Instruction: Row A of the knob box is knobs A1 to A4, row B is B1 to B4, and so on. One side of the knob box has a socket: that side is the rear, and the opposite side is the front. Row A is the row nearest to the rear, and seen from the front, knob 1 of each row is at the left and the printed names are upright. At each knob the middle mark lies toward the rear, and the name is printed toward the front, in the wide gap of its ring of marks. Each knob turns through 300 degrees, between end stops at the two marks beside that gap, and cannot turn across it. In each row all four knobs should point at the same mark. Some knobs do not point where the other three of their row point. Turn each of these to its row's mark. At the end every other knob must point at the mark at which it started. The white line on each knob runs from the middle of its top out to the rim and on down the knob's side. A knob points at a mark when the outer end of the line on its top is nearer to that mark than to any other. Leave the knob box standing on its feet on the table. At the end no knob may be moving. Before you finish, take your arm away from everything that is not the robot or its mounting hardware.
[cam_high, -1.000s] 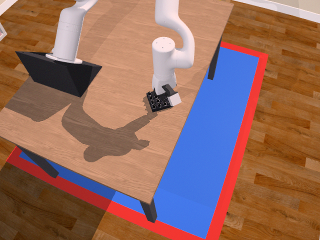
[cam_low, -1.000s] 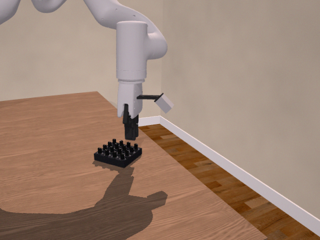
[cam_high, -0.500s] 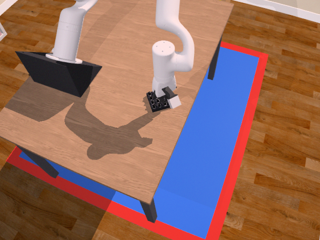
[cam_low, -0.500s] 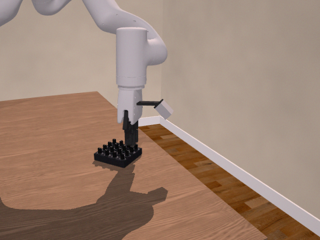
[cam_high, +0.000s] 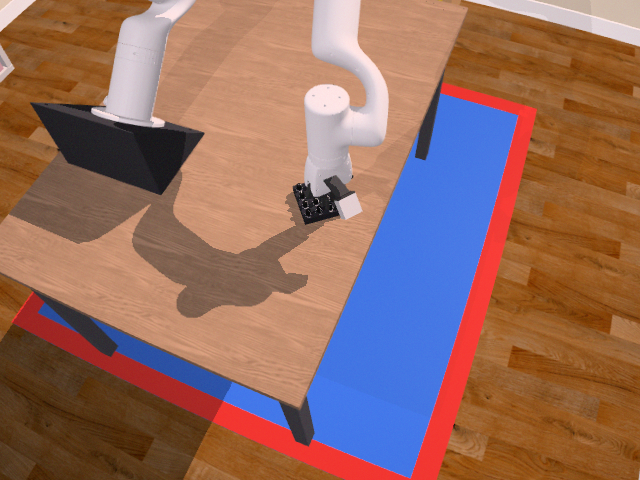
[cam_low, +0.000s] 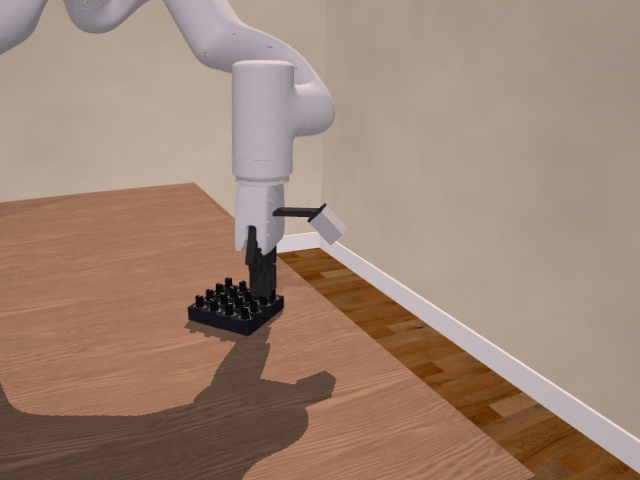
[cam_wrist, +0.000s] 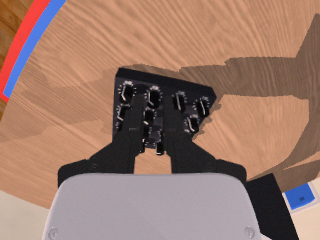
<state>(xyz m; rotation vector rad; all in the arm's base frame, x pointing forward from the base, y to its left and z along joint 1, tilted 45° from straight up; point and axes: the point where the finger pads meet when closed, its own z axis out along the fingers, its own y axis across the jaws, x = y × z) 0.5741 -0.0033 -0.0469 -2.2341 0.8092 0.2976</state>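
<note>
The black knob box (cam_high: 311, 219) (cam_low: 227, 323) (cam_wrist: 175, 86) stands on its feet on the wooden table (cam_high: 232, 134), near the table's right edge. It carries rows of small black knobs; their white lines are too small to read. My gripper (cam_low: 262, 294) (cam_wrist: 153, 107) points straight down and has come down onto the box's corner nearest the wall in the exterior view. Its dark fingers stand narrowly apart on either side of one knob (cam_wrist: 155, 136). I cannot tell which knob it is. In the top view the wrist hides the fingertips.
The arm's black base (cam_high: 118, 147) stands at the table's far left. The wrist camera block (cam_high: 350, 205) (cam_low: 326, 223) juts out sideways over the box edge. The table's right edge (cam_high: 361, 268) runs close beside the box, above a blue floor mat (cam_high: 429, 258) with a red border.
</note>
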